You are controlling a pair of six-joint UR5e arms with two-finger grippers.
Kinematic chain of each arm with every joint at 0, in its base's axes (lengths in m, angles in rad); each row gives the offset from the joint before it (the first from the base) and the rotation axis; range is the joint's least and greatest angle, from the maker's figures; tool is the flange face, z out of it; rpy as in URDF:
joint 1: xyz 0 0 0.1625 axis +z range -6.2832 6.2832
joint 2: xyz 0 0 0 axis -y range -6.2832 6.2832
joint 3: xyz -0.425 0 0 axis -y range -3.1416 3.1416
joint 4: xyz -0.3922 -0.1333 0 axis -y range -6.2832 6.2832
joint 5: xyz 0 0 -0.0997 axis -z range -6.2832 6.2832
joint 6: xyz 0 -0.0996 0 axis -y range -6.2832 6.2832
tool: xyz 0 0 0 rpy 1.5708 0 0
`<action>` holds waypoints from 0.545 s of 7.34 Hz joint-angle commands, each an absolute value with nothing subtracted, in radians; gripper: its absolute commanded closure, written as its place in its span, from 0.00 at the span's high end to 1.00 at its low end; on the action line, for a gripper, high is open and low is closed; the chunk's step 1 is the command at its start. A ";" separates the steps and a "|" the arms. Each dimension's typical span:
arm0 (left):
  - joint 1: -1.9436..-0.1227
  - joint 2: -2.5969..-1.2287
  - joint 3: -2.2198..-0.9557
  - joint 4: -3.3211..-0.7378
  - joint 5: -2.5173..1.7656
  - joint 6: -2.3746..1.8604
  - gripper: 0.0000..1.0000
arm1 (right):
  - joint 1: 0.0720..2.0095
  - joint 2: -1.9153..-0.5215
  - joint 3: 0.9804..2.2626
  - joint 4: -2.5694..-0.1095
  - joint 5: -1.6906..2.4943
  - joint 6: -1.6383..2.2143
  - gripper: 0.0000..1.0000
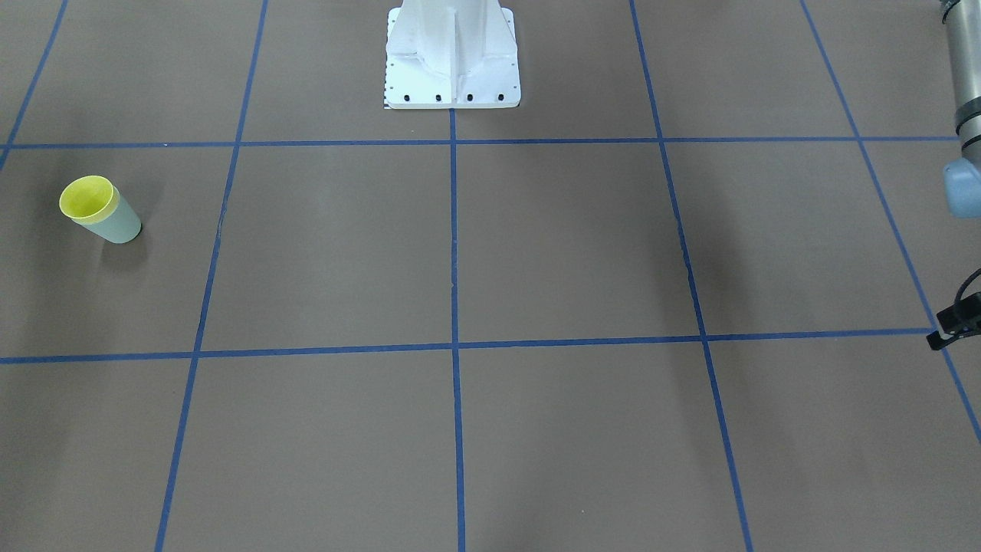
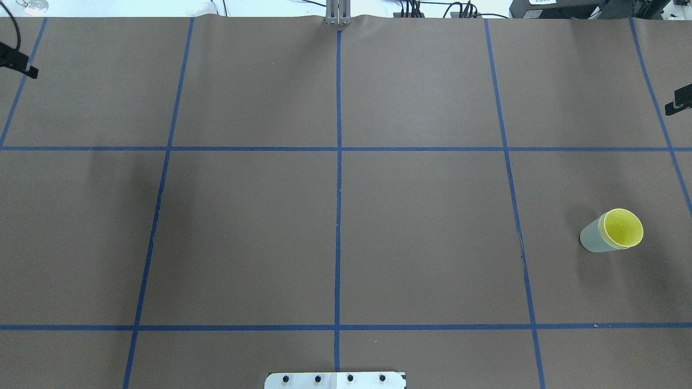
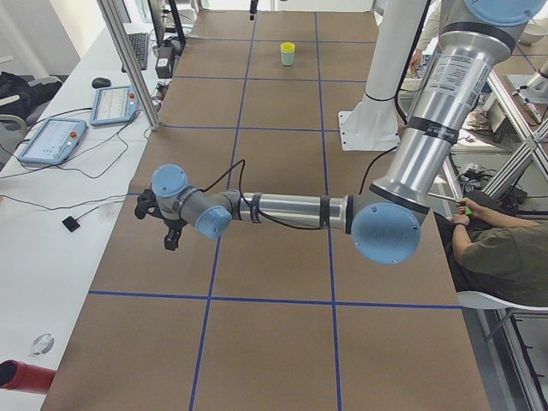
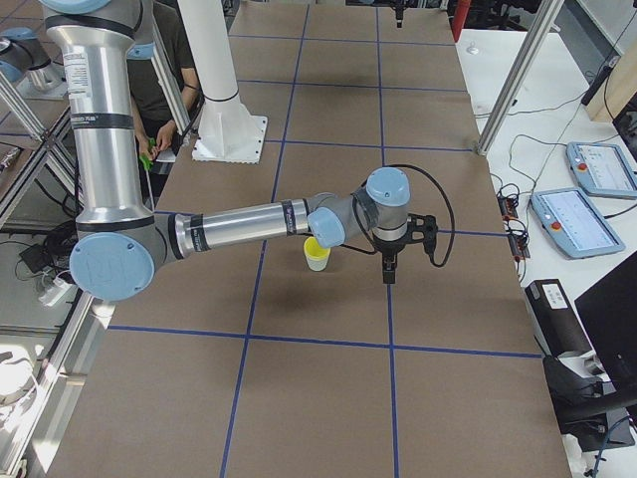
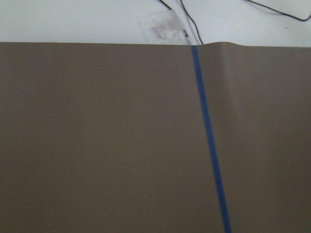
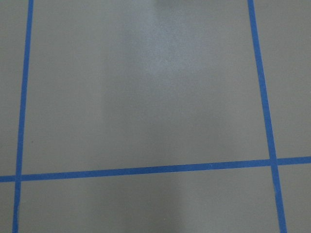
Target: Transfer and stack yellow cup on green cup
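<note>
The yellow cup (image 2: 623, 227) sits nested inside the green cup (image 2: 593, 239), which stands upright on the brown table at the robot's right. The pair also shows in the front view, yellow cup (image 1: 90, 198) in green cup (image 1: 119, 225), far off in the left-side view (image 3: 288, 53), and in the right-side view (image 4: 317, 253). My right gripper (image 4: 388, 271) hangs a short way from the cups and touches neither. My left gripper (image 3: 172, 237) hovers over the table's far left end. Both grippers are open. Neither wrist view shows fingers or cups.
Blue tape lines (image 2: 338, 162) divide the brown table. The white robot base (image 1: 452, 54) stands at the rear middle. Tablets (image 3: 53, 137) and cables lie on the white bench beside the table. A seated person (image 3: 501, 257) is by the robot.
</note>
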State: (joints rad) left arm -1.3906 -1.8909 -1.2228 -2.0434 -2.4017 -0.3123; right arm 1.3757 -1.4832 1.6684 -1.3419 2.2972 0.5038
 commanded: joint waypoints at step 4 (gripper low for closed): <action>-1.581 -1.841 -1.322 -1.605 -2.366 0.186 1.00 | 1.422 -1.427 1.637 -1.551 2.336 0.301 1.00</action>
State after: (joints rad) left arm -1.5586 -1.8559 -1.2875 -1.6619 -2.4344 0.1072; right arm 1.4186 -1.4213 1.6385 -1.5332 2.3267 0.3255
